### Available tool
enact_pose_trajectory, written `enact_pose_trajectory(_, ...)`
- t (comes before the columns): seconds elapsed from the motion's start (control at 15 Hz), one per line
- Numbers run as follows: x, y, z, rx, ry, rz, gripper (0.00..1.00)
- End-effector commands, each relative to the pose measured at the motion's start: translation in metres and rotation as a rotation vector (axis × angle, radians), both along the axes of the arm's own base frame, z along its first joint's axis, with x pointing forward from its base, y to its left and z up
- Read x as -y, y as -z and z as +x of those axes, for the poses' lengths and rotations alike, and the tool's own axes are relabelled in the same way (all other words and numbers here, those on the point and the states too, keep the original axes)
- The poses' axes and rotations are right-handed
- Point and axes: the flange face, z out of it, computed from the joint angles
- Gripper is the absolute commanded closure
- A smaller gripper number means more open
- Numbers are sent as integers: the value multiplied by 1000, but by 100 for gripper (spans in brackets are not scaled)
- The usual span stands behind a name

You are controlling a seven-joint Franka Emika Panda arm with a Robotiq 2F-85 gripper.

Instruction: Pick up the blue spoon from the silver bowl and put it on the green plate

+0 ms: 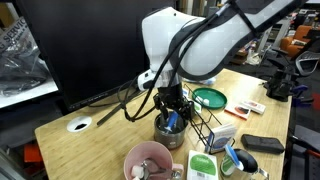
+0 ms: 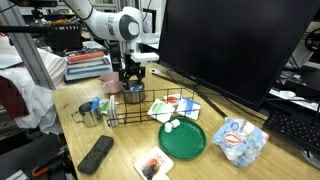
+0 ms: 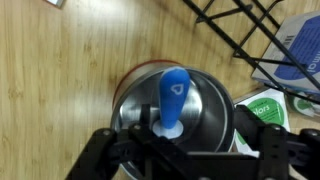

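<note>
Wooden table (image 1: 100, 140), dark monitor (image 2: 220, 50) behind. The blue spoon (image 3: 173, 95) is seen propped in the silver bowl (image 3: 205, 115), long axis near upright, blue end toward the wrist camera. The gripper (image 3: 185, 152) is placed straight above, fingers spread, nothing held. The green plate (image 1: 208, 97) is set nearby, by the wire rack (image 2: 150, 108).

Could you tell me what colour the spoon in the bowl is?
The spoon is blue, clearest in the wrist view.

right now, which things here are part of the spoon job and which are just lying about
Job: blue spoon, silver bowl, green plate.
Lying about: pink bowl, plastic bag, monitor.
</note>
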Motion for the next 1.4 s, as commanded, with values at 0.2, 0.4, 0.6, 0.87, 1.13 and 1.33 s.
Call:
enact_pose_trajectory(0.2,1,-3,13,-44,-46,-6,12)
enact_pose_trajectory(0.4,1,5,14,-60,-51,2,12)
enact_pose_trajectory(0.6,-2,12,18,-65,-58,5,12)
enact_pose_trajectory(0.87,-4,11,28,-62,-65,14,22)
enact_pose_trajectory(1.13,-5,10,35,-64,-78,14,44)
enact_pose_trajectory(1.33,-4,12,36,-75,-85,14,48)
